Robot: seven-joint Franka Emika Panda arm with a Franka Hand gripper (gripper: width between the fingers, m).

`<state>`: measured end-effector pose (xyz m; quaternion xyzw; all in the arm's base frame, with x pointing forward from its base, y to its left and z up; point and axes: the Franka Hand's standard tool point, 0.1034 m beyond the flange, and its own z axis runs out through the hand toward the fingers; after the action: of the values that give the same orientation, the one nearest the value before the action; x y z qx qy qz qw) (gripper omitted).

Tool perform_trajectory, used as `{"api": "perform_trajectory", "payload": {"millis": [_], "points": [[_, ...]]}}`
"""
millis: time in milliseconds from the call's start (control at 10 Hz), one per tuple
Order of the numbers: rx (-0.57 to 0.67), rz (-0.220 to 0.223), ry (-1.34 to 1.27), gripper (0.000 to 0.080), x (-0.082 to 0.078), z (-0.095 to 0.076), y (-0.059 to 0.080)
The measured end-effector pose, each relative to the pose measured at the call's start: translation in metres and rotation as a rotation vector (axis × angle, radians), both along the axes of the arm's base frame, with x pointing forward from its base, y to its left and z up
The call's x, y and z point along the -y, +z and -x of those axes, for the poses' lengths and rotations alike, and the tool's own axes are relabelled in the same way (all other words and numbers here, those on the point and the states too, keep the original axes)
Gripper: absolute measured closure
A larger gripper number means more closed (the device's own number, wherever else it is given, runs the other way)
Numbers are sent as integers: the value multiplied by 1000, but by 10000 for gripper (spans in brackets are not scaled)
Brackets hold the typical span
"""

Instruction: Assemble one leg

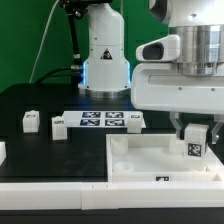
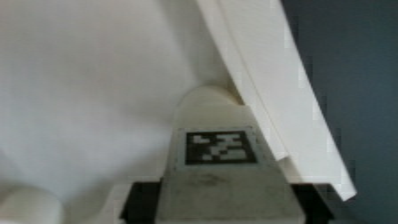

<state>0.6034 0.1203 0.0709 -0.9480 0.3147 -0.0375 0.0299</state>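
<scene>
So the arm's big white wrist housing fills the exterior view's right, and hanging off it the jaws are clamped narrow on the leg [image 1: 194,141], a small white blocky post with a black-and-white square tag on its face; the gripper [image 1: 194,130] has it from above, so only the lower part of the post shows below the dark fingers [image 1: 181,129]; the leg sits upright, over the near corner of the white tray [image 1: 135,160] on the exterior view's right, right by the raised rim there; can't tell from this angle whether its bottom end is touching the tray floor or just hovering above it; the wrist view is a close-up of the same thing: the leg [image 2: 217,150] runs up the middle with its tag facing the camera, dark finger pads [image 2: 139,200] hugging both its sides, the tray's flat white floor behind it and the tray's rim [image 2: 267,80] cutting diagonally past the leg's rounded tip, which looks just beside or against that rim; there's a round corner socket [image 1: 121,146] at the tray's far left corner, well apart from the held leg; further back on the black bench [image 1: 40,100] lies the marker board [image 1: 100,121] with its row of printed tags, and some loose little white tagged blocks sit near it, one [image 1: 31,121] toward the exterior view's left, one [image 1: 58,125] just beside the board's end; the robot's base [image 1: 105,50] stands behind all that.
</scene>
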Motion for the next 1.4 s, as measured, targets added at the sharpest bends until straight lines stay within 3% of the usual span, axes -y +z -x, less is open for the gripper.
{"api": "perform_trajectory", "payload": {"millis": [400,600,700,800,900,1000,1100,1200,1400], "points": [[-29,-79,-596,509,1,0,0],[-39,-104,-737,509,1,0,0],[-37,-101,-681,509,0,0,0],[-37,-101,-680,433,0,0,0],[-32,-93,-598,251,-1,0,0],[-25,-83,-482,251,0,0,0],[-18,-71,-347,171,-1,0,0],[-13,-62,-239,155,-1,0,0],[0,-3,98,151,-1,0,1]]}}
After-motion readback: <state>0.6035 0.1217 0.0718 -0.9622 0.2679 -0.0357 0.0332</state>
